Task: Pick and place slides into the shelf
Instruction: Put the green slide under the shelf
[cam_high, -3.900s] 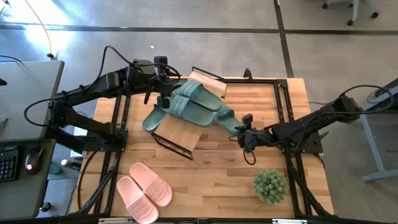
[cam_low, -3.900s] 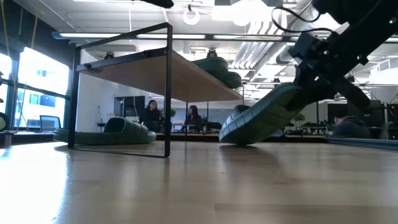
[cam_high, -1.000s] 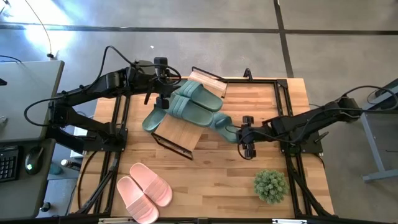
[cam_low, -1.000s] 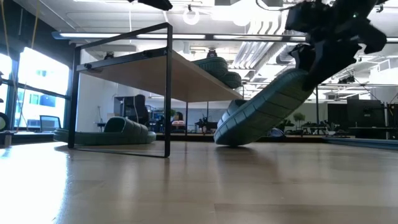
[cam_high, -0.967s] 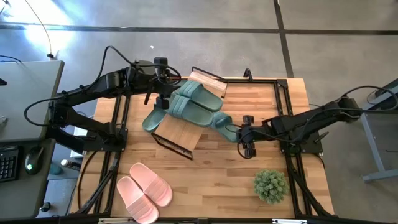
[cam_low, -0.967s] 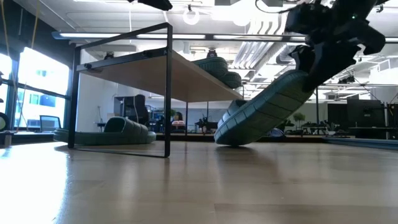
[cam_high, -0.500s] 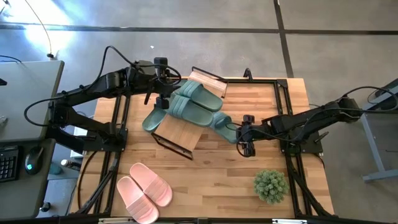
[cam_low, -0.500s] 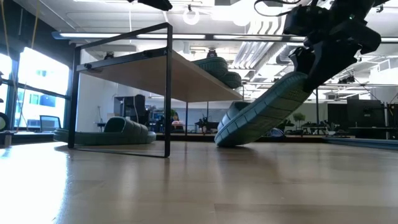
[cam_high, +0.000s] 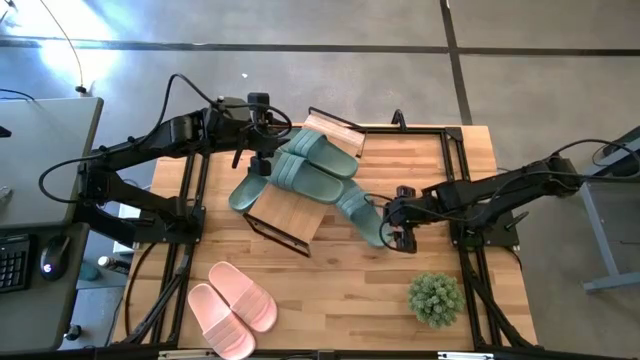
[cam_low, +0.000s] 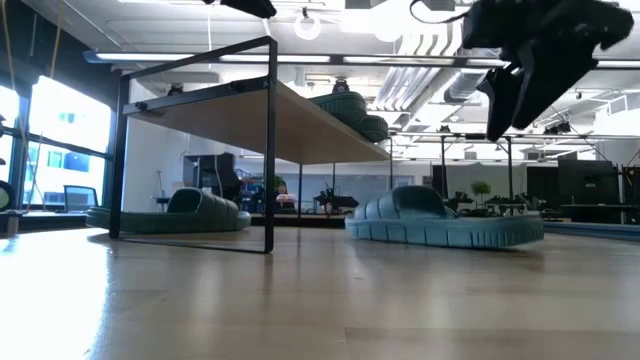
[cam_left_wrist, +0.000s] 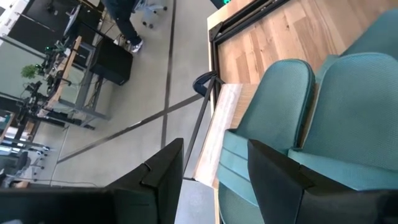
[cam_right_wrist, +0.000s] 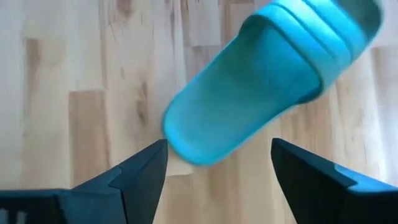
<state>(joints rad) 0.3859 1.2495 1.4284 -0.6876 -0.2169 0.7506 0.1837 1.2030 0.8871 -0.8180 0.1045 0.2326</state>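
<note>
One green slide lies flat on the table beside the shelf; the right gripper hovers open above its heel, the left gripper part-open over the shelf's slides.

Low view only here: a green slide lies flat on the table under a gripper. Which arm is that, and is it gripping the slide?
Observer: That is the right gripper. Its wrist view shows the fingers open on either side of the slide, not clamping it.
Operator: Is that slide in the shelf?
Observer: No. From above it lies on the table, just right of the shelf.
Operator: Anything else left to place?
Observer: A pink pair lies on the table at the high view's lower left.
</note>
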